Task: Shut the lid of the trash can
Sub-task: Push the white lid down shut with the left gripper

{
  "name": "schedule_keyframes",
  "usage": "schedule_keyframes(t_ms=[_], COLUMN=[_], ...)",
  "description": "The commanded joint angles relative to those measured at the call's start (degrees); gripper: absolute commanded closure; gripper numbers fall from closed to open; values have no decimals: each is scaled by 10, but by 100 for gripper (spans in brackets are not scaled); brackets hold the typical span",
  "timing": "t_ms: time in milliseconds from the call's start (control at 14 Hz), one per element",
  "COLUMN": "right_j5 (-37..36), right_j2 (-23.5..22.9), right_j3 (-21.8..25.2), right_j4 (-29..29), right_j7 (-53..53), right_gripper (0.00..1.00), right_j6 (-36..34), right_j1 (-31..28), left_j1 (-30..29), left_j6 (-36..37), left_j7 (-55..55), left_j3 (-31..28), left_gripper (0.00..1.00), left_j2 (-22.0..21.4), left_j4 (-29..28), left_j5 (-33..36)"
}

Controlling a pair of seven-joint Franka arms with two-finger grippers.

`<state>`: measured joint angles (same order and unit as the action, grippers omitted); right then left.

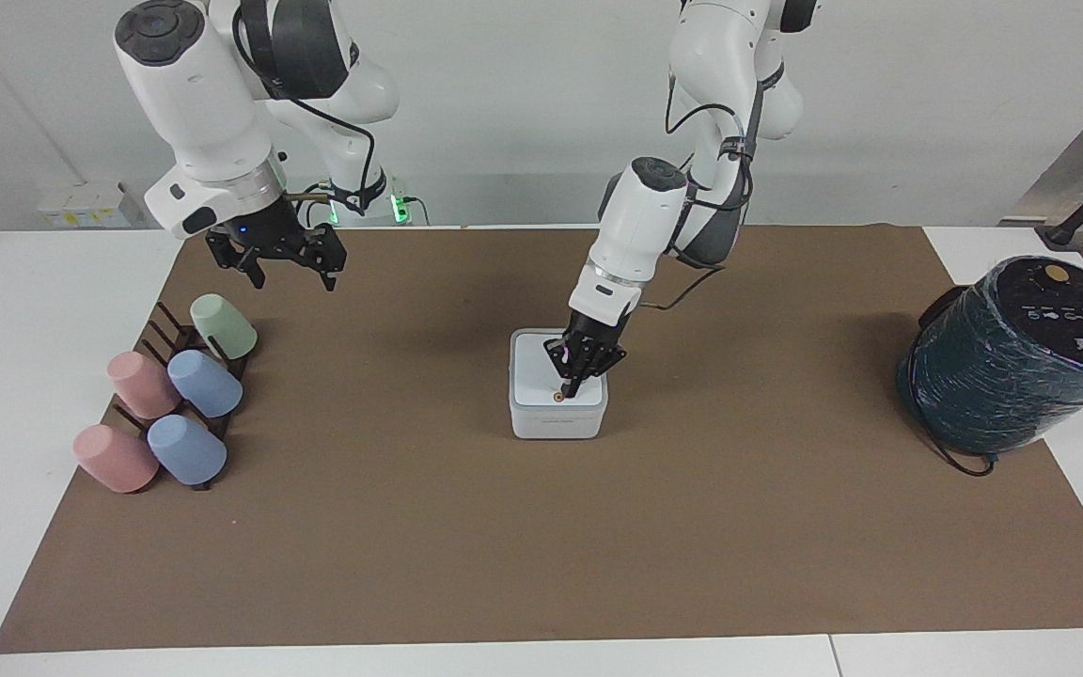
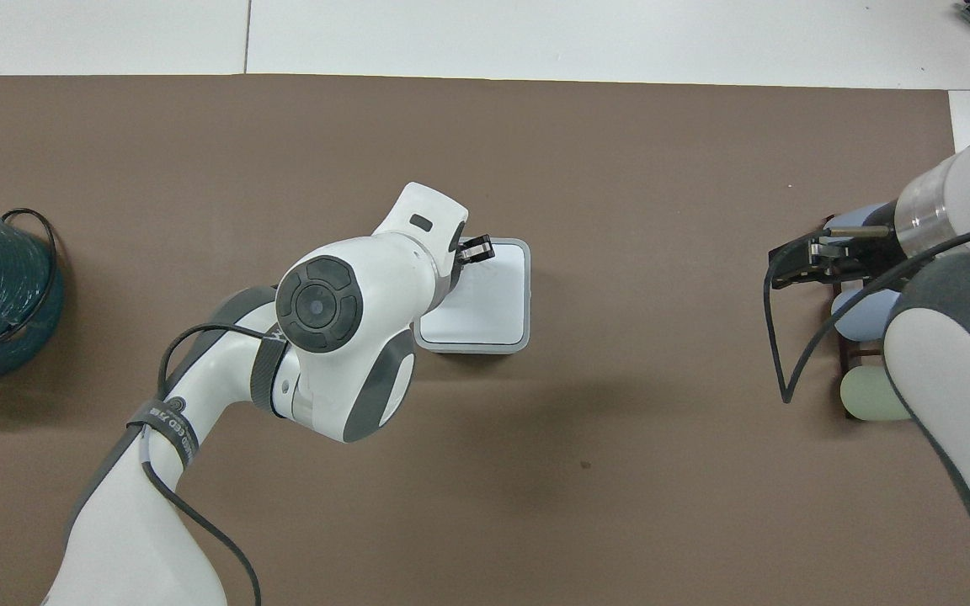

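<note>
Pressing lid flat on trash can

Resting mid-mat: trash can (image 1: 557, 421), lid (image 1: 541, 371) lying flat on top, directly under the fingertips. Left gripper (image 1: 572, 387) bearing down on lid beside its brown dot, fingers clenched together. Right gripper (image 1: 280, 273) waiting over the cup rack (image 1: 186, 376), fingers spread, nothing between them.

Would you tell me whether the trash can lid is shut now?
Shut: the lid lies flat on the trash can, hiding its contents, left gripper on it.
</note>
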<state>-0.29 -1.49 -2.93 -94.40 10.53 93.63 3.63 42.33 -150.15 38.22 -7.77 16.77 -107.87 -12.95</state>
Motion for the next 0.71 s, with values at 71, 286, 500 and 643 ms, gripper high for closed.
schedule_keyframes(t_ms=[71, 286, 500, 643], right_j5=[13, 14, 13, 13], right_j2=[5, 5, 5, 5], right_j3=[-2, -2, -2, -2], right_j4=[-6, -6, -6, -6], right_j7=[-15, -15, -15, -15], right_gripper=[0, 0, 0, 0], right_j6=[9, 9, 9, 9], right_j1=[-7, -7, -7, -7], left_j1=[2, 0, -29, -49], left_j6=[-32, -4, 91, 184], left_j7=[-3, 0, -4, -6], left_j3=[1, 1, -1, -7], left_gripper=[94, 94, 93, 93], left_j2=[39, 38, 20, 9], left_j4=[9, 26, 64, 115], left_j5=[-12, -11, -9, -3])
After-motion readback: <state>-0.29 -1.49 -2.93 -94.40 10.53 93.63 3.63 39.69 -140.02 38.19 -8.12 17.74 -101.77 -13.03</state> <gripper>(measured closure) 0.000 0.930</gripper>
